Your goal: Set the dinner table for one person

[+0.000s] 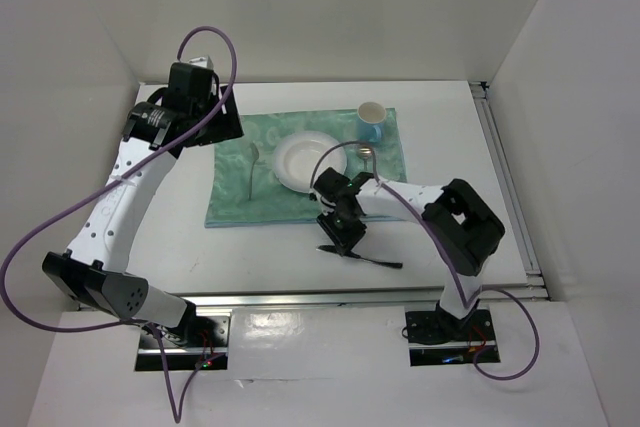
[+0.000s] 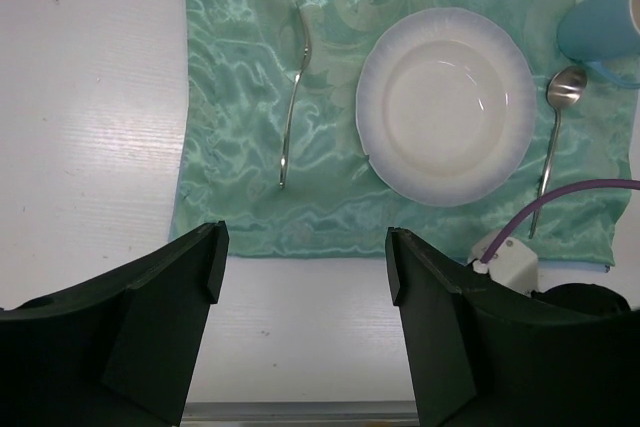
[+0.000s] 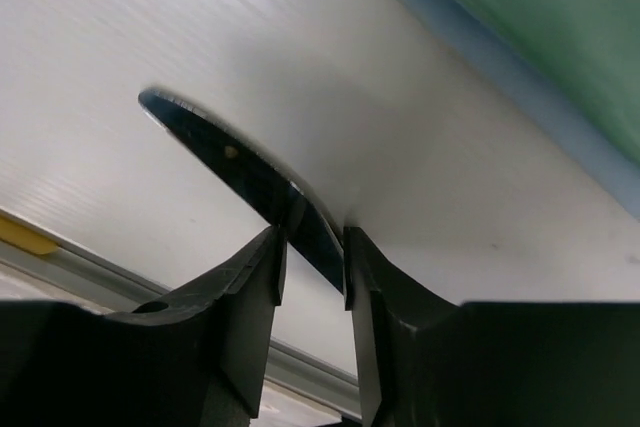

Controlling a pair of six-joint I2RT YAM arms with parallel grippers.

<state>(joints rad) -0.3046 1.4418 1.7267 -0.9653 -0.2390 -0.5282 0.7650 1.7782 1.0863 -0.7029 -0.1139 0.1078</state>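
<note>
Top view is running bright and flat, light coming from overhead. The white surface (image 1: 440,147) is sitting close to clipping right of the plate (image 1: 309,161), and shadows are only showing soft under the arms.

Left wrist view is coming through sharp. The mat (image 2: 240,117) is shimmering with sheen left of the plate, and the spoon (image 2: 566,87) bowl is glaring just right of it. The left end effector (image 2: 305,247) below it is reading near-black.

Right wrist view is looking dimmer. The knife (image 3: 240,162) blade is mirroring dark and throwing a soft shadow on the surface, the mat is blurring out behind, and the right end effector (image 3: 312,247) is underexposing.
</note>
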